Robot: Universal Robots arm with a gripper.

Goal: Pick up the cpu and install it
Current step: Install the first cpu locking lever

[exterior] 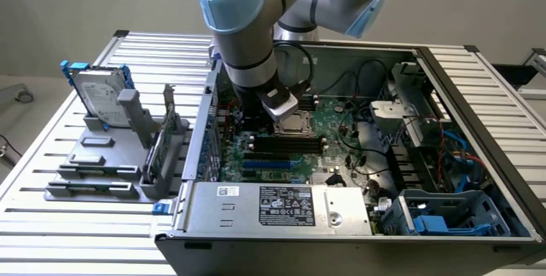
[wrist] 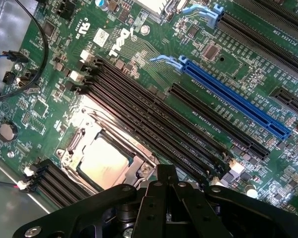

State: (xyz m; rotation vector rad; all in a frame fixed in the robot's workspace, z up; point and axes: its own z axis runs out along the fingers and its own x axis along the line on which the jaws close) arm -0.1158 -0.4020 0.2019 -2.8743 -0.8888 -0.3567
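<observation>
1. Silvery-grey metal top of the cpu [wrist: 103, 159] sits flat inside the square metal-framed socket [wrist: 75, 144] on the green motherboard [wrist: 139, 47]; I read it as already seated in place, not held by anything
2. In the exterior view I find the same cpu [exterior: 295, 123] as a pale square in the board's upper middle, just beside the arm's wrist
3. Gripper [wrist: 167, 179]: the black fingers are drawn together with nothing between them, so I log the claw as closed and empty. It hangs just above the board, near the socket's edge, apart from the chip as far as I can tell
4. Black memory slots [wrist: 154, 124] run in parallel rows right next to the socket; a long blue slot [wrist: 236, 101] lies beyond them
5. Robot arm [exterior: 243, 27], grey with light blue joints, reaches down into the open computer case [exterior: 477, 97] from the far side
6. Power supply [exterior: 282, 209] with its label fills the case's near edge; blue plastic bay [exterior: 456, 215] at the exterior view's right
7. Outside the case, on the slatted table [exterior: 77, 237], a grey holder rack [exterior: 94, 167] carries a hard drive in a blue bracket [exterior: 98, 97], at the exterior view's left
</observation>
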